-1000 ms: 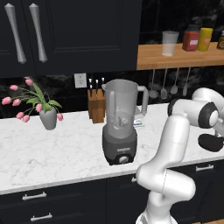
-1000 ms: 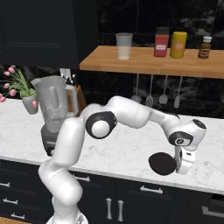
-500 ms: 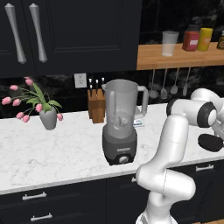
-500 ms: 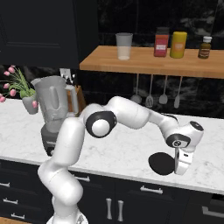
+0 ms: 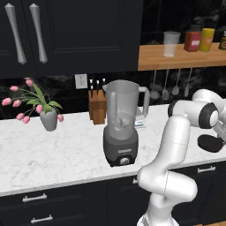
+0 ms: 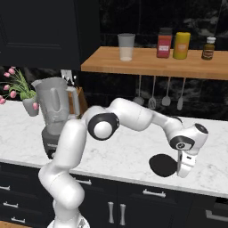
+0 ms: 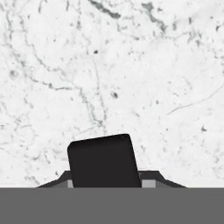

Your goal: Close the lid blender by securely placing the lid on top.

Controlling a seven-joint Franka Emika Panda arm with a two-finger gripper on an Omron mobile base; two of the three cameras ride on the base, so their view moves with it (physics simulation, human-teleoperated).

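The blender (image 5: 120, 129) stands upright on the white marble counter (image 5: 53, 154), long axis vertical: dark grey base with a little round knob facing front, see-through grey jar with its handle off to the right, top open, and I can't read any writing on it. The lid (image 6: 163, 164), a flat black disc, is edge-on between the gripper's fingers, well to the right of it. Can't tell whether the jaws are open or closed on it.

the arm reaches far to its right, elbow bent, wrist turned down; the gripper (image 6: 184, 170) points straight down just above the surface (finger spread can't be judged).
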